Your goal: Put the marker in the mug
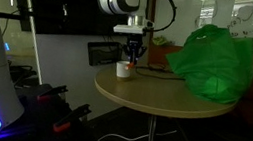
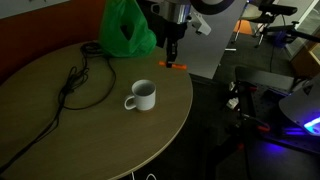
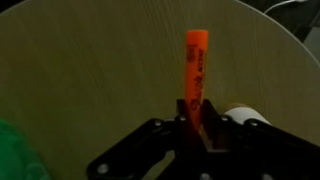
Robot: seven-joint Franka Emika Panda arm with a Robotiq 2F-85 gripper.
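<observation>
Marker [image 3: 198, 60] apparently pinched in pincer [image 3: 197, 108], mug [image 2: 142, 96] nearby

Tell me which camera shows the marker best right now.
The wrist view: the marker stands out bright orange mid-frame, its near end between the fingers. In an exterior view it is only an orange sliver under the gripper; in an exterior view showing the mug, it is visible but small.

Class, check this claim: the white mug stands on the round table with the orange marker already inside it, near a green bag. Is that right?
No. The marker is not inside the mug; the wrist view shows it held between the gripper's jaws. The mug does stand on the round table, near the green bag.
</observation>
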